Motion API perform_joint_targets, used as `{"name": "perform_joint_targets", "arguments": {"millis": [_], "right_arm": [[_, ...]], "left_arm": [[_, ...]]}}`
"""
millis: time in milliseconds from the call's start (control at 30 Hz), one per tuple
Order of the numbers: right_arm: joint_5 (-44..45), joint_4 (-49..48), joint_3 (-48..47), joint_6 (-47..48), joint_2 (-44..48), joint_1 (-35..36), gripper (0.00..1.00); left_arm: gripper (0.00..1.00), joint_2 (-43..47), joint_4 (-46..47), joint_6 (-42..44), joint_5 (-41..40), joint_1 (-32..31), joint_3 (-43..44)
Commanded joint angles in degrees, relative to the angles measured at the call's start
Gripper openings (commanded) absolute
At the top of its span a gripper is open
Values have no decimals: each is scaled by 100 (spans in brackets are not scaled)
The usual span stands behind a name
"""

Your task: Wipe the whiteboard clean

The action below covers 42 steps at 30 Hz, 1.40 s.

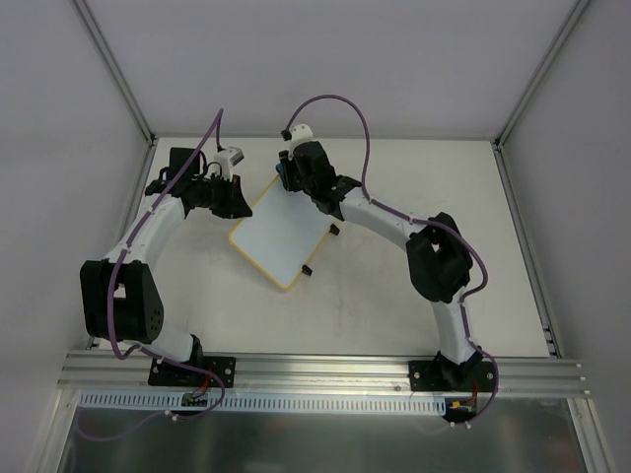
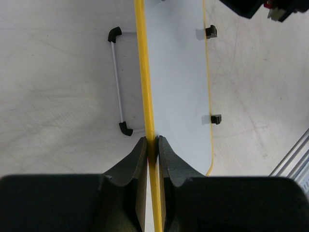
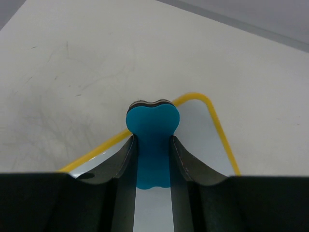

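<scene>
The whiteboard (image 1: 281, 236) lies at an angle in the middle of the table, white with a thin yellow rim and two black tabs (image 1: 334, 231) on its right edge. No marks show on it. My left gripper (image 1: 237, 202) is shut on the board's left yellow rim (image 2: 147, 96); in the left wrist view (image 2: 152, 142) the jaws pinch the rim edge-on. My right gripper (image 1: 286, 175) is shut on a blue eraser (image 3: 152, 121) and holds it at the board's far corner (image 3: 203, 130). In the right wrist view (image 3: 152, 139) the eraser sticks out past the fingertips.
A thin silver rod with black ends (image 2: 118, 79) sits just left of the board's rim. Part of the right arm (image 2: 251, 7) shows beyond the board. An aluminium rail (image 1: 325, 370) runs along the near edge. Grey walls enclose the table on three sides.
</scene>
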State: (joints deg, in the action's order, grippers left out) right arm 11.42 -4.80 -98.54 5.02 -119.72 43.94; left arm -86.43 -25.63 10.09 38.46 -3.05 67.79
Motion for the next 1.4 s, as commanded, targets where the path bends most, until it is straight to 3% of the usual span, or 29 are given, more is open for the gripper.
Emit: {"name": "perform_joint_targets", "arguments": {"millis": [0, 467, 967, 1367], "right_arm": [[-377, 154, -297, 648, -113, 202, 0], [624, 584, 195, -212, -86, -386, 0], [273, 858, 520, -255, 115, -483, 0], [-166, -381, 2699, -1239, 845, -747, 0]], "left_arm": [[0, 136, -223, 231, 136, -117, 112], [0, 188, -232, 257, 109, -117, 85], [0, 206, -232, 266, 83, -117, 85], [0, 153, -232, 266, -31, -117, 138]]}}
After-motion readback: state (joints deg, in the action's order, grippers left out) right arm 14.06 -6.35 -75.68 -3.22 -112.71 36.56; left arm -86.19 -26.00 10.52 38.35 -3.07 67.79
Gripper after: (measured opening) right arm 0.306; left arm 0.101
